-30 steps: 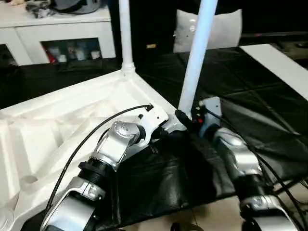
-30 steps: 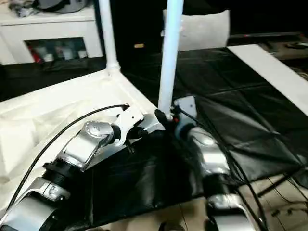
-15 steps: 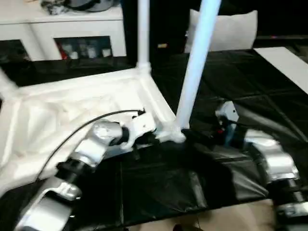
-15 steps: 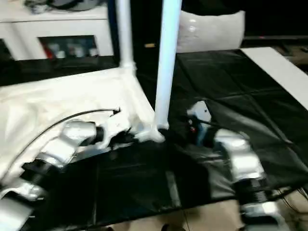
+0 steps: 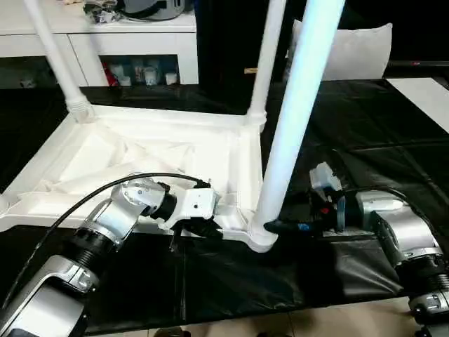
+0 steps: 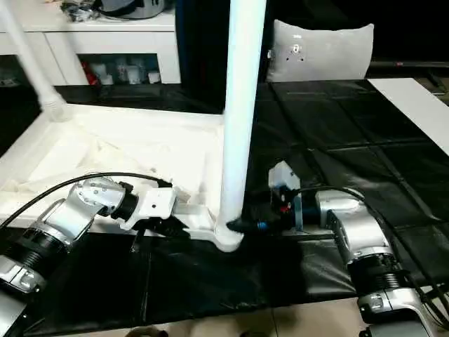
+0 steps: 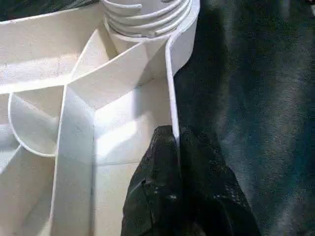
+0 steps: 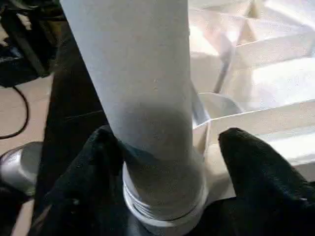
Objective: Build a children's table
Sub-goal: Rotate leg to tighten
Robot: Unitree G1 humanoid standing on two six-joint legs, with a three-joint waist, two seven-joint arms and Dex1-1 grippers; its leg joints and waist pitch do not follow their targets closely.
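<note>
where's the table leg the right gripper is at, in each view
Left eye view: nearest leg, right of centre, rising out of frame.
Right eye view: same leg, at centre.
Left wrist view: its threaded base in the corner socket.
Right wrist view: close up, between the right gripper's fingers.
Shared landmark: the table top's corner socket.

Tool point(image 8: 162, 147) fingers point(image 8: 256, 167) straddle white leg point(image 8: 142, 98) base

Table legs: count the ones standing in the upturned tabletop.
3. One leg at the near corner between the right gripper fingers, one at the far right corner, one far left. The fourth corner is cut off.
</note>
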